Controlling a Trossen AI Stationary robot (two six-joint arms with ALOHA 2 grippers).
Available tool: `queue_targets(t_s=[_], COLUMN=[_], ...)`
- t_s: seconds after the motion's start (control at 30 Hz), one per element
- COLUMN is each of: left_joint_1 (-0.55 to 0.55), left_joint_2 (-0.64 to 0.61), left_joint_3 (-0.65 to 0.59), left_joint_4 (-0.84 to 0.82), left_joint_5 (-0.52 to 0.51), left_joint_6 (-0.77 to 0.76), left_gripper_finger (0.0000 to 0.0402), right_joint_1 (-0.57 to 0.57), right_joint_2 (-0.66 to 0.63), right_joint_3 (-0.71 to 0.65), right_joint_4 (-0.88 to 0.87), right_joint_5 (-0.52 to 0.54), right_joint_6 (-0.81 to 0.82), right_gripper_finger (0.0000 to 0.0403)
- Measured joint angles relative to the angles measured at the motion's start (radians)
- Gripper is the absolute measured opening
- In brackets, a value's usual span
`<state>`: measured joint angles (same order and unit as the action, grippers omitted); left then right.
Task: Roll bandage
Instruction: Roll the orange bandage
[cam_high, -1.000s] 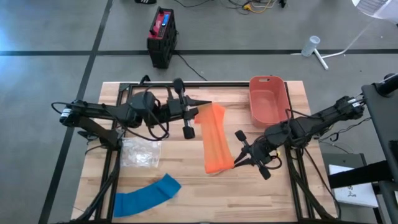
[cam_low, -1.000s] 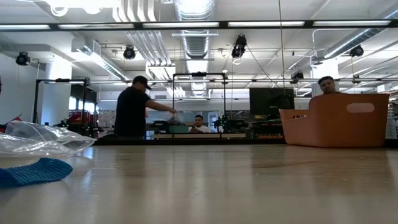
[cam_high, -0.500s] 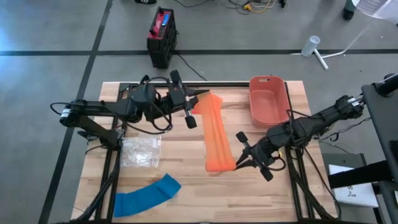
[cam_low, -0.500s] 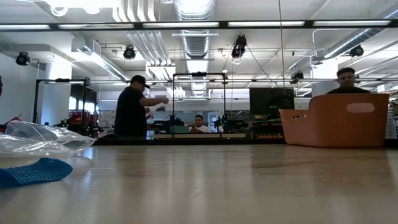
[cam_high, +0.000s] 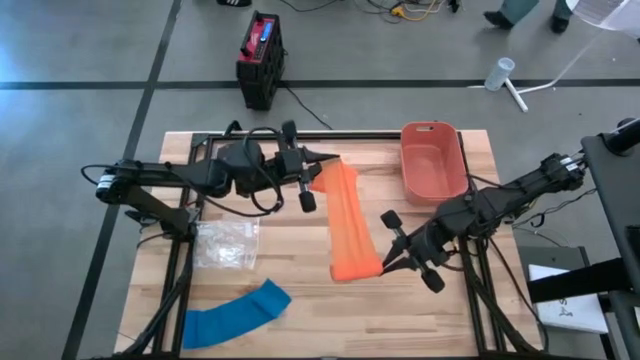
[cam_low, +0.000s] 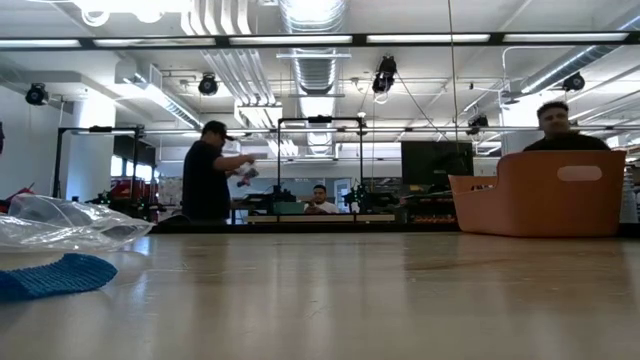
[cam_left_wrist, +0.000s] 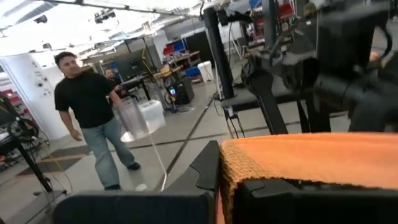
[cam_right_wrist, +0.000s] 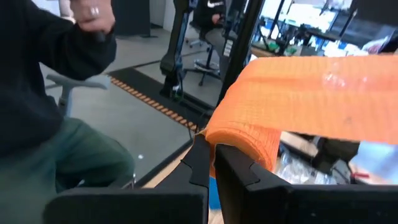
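An orange bandage (cam_high: 347, 220) hangs stretched in the air between my two grippers, running from the table's far side toward its near side. My left gripper (cam_high: 322, 168) is shut on its far end, and my right gripper (cam_high: 383, 262) is shut on its near end. In the left wrist view the orange bandage (cam_left_wrist: 311, 158) runs away from my left gripper (cam_left_wrist: 224, 180). In the right wrist view the orange bandage (cam_right_wrist: 298, 93) runs away from my right gripper (cam_right_wrist: 211, 160). A blue bandage (cam_high: 235, 315) lies flat on the table's near left. My left gripper pinches the bandage's far end (cam_left_wrist: 233, 171) between its two fingers, coming level from the table's left. The strip is lifted clear of the table. My right gripper pinches the bandage's near end (cam_right_wrist: 233, 146) between its two fingers, coming about level from the table's right. The end curls over the fingertips, clear of the table.
A clear plastic bag (cam_high: 225, 245) lies left of the middle. A pink bin (cam_high: 432, 160) stands at the far right. In the low view the bin (cam_low: 545, 195) and the blue bandage (cam_low: 50, 275) show; people stand in the room beyond.
My left gripper has gone a little toward the table's far side with the bandage's far end. That end, spread wide and folded before, is still about as wide and folded. The near end stays in my right gripper.
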<state>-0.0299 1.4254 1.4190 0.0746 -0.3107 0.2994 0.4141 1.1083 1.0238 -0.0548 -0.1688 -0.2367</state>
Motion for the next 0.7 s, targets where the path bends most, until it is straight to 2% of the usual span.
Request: queue_targets(t_s=[0.33, 0.7], left_joint_1=[0.002, 0.002], left_joint_2=[0.031, 0.046], left_joint_3=[-0.083, -0.139], left_joint_4=[-0.007, 0.003], left_joint_5=[0.007, 0.011], left_joint_6=[-0.050, -0.058], left_gripper_finger=[0.0000, 0.0000], right_joint_1=[-0.001, -0.002], right_joint_2=[0.003, -0.014], right_joint_3=[0.039, 0.069], right_joint_4=[0.020, -0.010], right_joint_5=[-0.022, 0.118], right_joint_6=[-0.024, -0.015], right_gripper_finger=[0.0004, 0.0004])
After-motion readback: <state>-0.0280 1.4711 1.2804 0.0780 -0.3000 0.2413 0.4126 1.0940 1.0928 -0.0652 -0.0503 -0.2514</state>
